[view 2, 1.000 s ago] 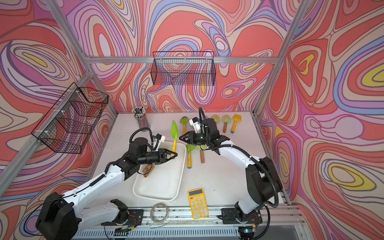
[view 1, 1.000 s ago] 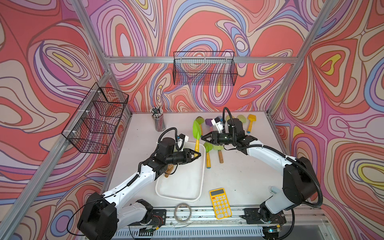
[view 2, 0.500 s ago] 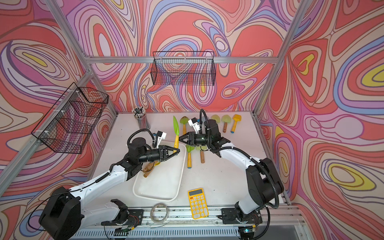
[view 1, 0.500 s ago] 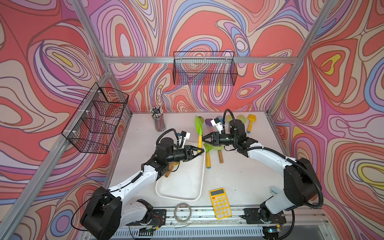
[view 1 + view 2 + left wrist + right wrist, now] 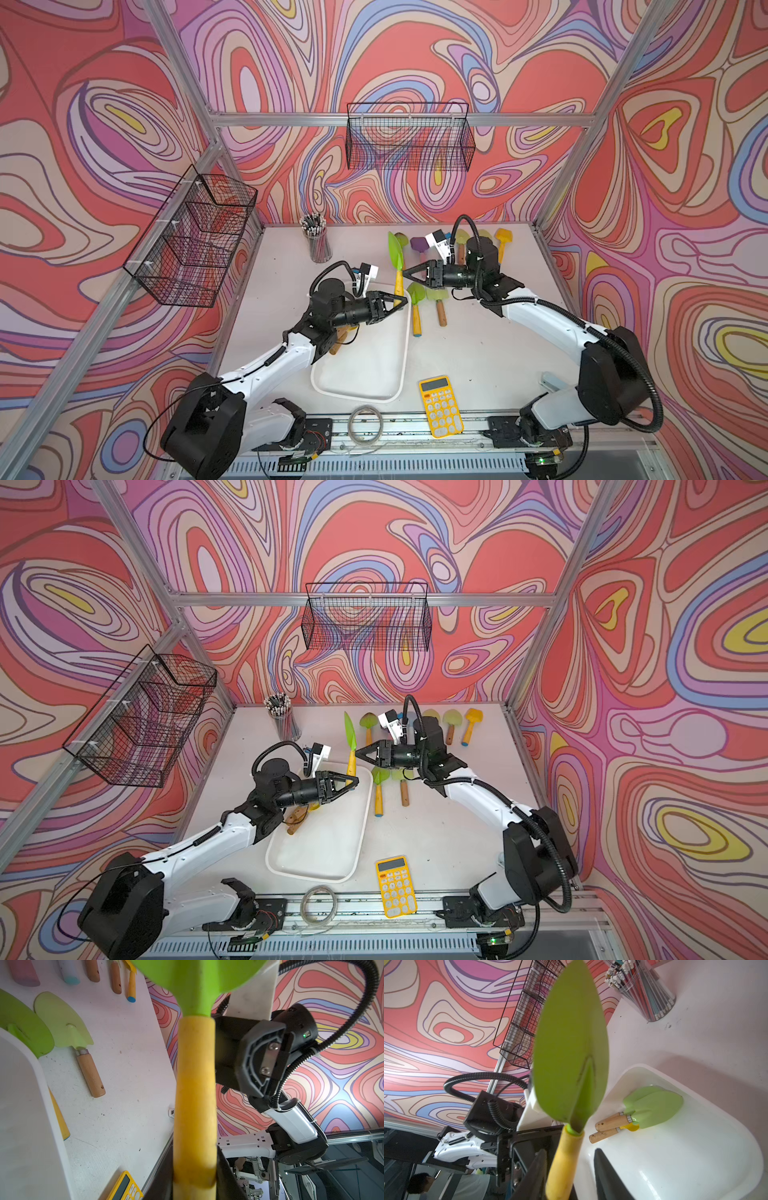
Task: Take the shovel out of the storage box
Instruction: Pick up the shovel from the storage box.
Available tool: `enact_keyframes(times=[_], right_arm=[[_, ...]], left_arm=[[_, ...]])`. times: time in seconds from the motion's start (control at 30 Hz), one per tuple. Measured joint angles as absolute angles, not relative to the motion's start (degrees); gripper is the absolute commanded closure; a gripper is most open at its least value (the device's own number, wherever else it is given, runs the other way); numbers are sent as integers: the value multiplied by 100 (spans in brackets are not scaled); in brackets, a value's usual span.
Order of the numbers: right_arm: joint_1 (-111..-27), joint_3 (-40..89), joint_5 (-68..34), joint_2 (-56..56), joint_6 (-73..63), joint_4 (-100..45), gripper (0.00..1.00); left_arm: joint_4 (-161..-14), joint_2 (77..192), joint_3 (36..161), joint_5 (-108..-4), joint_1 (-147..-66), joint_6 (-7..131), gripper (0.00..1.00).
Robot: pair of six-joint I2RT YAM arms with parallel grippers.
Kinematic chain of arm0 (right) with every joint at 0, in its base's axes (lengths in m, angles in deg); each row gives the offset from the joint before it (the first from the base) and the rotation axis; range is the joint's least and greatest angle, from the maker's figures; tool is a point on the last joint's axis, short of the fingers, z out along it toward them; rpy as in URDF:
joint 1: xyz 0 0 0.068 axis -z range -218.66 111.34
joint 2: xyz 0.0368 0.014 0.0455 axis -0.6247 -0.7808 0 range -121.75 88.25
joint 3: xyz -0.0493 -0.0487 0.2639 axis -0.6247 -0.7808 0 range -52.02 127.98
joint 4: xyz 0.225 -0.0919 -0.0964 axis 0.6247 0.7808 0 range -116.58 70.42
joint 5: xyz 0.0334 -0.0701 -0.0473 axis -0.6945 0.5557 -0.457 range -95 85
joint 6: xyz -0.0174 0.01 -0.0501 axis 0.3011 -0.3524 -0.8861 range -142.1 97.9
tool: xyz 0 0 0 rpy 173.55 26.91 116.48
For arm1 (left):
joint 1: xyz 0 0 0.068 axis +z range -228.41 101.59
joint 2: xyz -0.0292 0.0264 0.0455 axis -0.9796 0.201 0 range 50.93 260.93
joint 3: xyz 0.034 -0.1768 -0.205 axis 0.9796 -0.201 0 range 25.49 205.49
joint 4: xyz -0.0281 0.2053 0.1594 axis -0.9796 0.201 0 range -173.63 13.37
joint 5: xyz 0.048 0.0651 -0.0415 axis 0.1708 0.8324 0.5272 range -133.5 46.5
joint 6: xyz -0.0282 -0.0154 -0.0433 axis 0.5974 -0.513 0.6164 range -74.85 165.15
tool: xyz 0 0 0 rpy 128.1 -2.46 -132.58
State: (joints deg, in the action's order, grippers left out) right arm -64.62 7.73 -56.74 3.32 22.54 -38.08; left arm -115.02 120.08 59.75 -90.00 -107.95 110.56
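In both top views the left claw (image 5: 402, 302) is clamped on the bottom end of the shovel (image 5: 397, 266): yellow handle down, green blade up. The long axis climbs away from that claw's tips, off the far corner of the storage box (image 5: 406, 353). The right claw (image 5: 406, 273) faces in from the opposite side, its tips right at the handle, just above the left claw's grip and just under the blade.

Left wrist view: the handle (image 5: 195, 1095) runs straight out from between this claw's fingers, which press it on both sides. The blade fills the far end. The right claw's black body sits close beside the handle's upper stretch; whether it touches cannot be told here.

Right wrist view: the handle passes between the right claw's fingers (image 5: 604, 1172) with the jaws apart. It lies close to one finger with a clear gap to the other, so nothing is clamped. The blade (image 5: 571, 1053) rises beyond the tips. Past it, lower down, two more shovels (image 5: 654, 1107) lie flat in the box.

My read — the left arm has it, lifted clear, and a handover looks likely. That turns on the right claw closing square across the long axis, in the short free stretch between the left claw's grip and the blade's neck.
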Motion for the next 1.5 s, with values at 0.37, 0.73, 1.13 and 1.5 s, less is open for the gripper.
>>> enact_keyframes(times=[0.37, 0.73, 1.13, 1.5], right_arm=[[-6462, 758, -6013, 358, 2755, -4661, 60], [-6464, 725, -6273, 186, 3207, -5299, 60], [-6532, 727, -6284, 164, 2969, -4982, 60], [-6348, 727, -6188, 188, 2792, -4503, 61]], left_arm=[[-12191, 12008, 5829, -9043, -10795, 11447, 100], [-12691, 12220, 5829, -9041, -11050, 11607, 100], [-12715, 12307, 5778, -9017, -11092, 11631, 100], [-12663, 12027, 5689, -8989, -10919, 11506, 100]])
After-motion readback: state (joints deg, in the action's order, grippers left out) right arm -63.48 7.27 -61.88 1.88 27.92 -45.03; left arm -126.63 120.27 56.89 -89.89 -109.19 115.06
